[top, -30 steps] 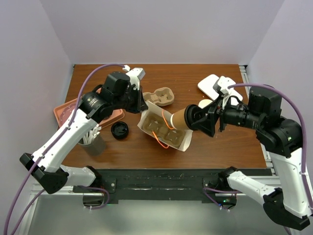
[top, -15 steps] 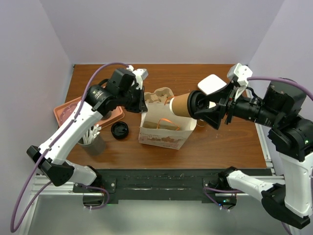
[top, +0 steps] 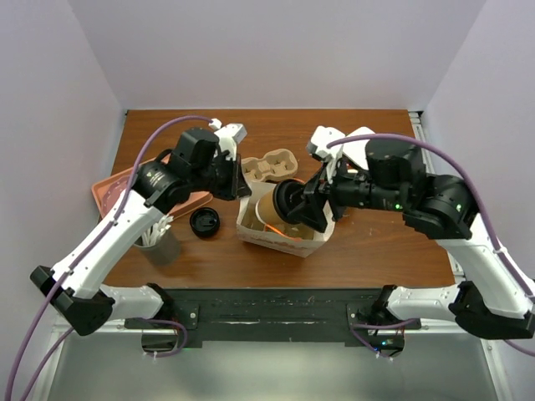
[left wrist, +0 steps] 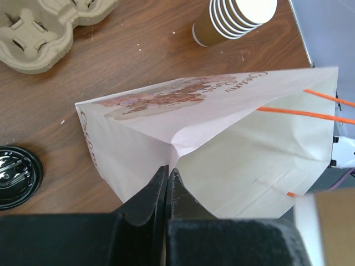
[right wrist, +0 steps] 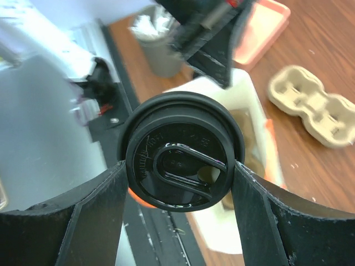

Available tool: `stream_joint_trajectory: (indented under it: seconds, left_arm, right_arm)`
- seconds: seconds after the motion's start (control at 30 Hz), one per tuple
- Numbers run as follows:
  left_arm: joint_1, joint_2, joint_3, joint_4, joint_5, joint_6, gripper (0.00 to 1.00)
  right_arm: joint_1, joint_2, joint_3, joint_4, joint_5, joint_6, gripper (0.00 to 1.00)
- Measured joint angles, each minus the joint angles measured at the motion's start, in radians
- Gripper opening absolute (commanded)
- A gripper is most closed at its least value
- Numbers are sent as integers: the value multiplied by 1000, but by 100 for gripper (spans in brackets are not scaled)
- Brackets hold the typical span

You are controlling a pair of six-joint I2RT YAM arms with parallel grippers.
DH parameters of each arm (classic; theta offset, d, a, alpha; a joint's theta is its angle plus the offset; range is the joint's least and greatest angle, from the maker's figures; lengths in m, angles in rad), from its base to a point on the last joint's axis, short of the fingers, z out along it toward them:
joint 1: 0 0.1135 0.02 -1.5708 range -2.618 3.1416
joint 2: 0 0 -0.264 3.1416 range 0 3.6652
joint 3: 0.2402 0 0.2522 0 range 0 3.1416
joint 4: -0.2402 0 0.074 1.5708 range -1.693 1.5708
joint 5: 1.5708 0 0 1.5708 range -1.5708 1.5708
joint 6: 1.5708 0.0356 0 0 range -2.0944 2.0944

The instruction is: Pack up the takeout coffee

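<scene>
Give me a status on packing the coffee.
Done: the takeout coffee has its lid on, and the paper bag stands open, its rim pinched by the left gripper. In hand: the right gripper holds the cup tilted at the bag's mouth. Left: lower it inside and release.

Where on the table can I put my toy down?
Bare table shows right of the paper bag, at the near edge, and along the far edge behind the cup carrier. The left side is crowded: tray, loose lid, grey cup.
</scene>
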Motion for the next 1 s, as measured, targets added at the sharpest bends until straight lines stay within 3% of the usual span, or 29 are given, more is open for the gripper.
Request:
stream_joint_trajectory:
  seconds: [0.37, 0.8, 1.0]
  left_arm:
    - [0, -127, -95, 92, 34, 37, 0]
    - [1, -266, -256, 164, 72, 63, 0]
    - [0, -374, -373, 254, 80, 69, 0]
  right_arm:
    - [226, 27, -31, -3, 343, -50, 31]
    - [512, 106, -218, 33, 661, -76, 32]
    - [562, 104, -330, 86, 753, -74, 32]
